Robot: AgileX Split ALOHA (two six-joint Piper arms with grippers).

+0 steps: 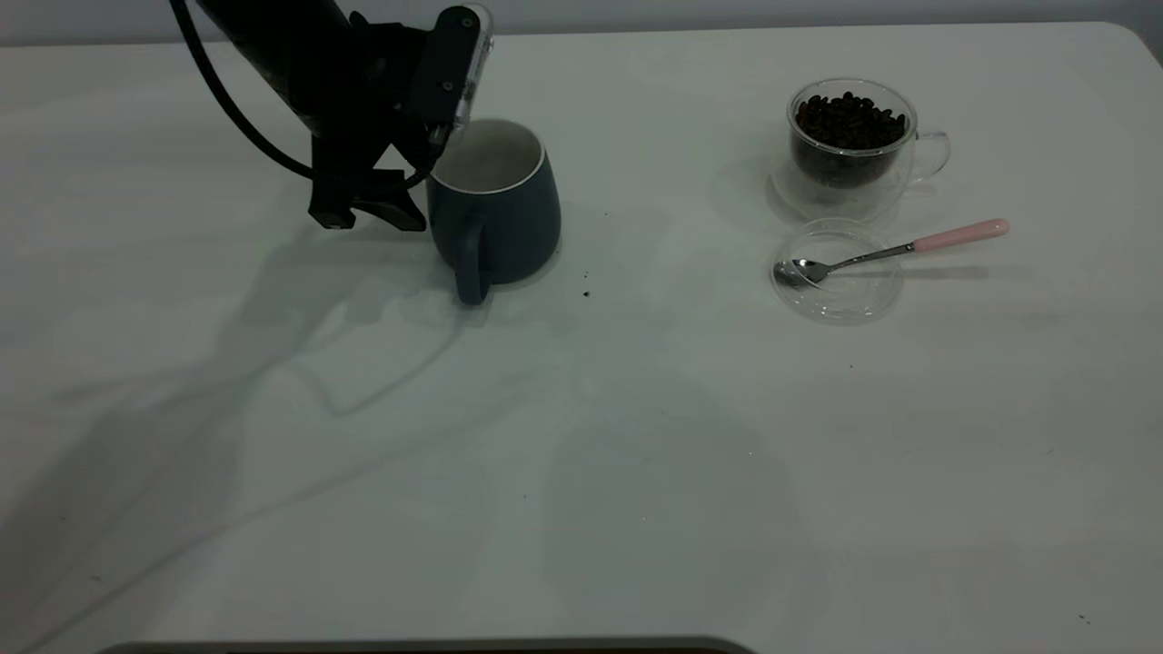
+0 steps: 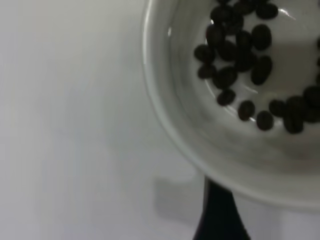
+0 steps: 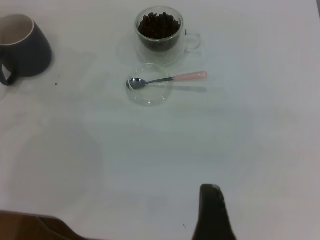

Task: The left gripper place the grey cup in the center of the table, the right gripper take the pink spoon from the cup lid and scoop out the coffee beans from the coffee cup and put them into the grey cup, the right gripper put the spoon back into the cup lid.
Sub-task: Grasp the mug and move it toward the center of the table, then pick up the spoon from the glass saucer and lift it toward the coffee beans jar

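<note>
You are looking at open bench (image 1: 636,472) across the whole near half. The left pincer (image 1: 441,145) and its arm are crowding the far-left side of the grey cup (image 1: 495,204). At the right, the coffee cup (image 1: 849,136) is blocking the far side of the cup lid (image 1: 836,272), just beside it.

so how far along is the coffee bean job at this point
Early stage. The left gripper is at the rim of the grey cup, which stands left of the table's middle and already has some coffee beans inside. Left to do: the pink spoon lies untouched across the cup lid, and the coffee cup is full.
</note>
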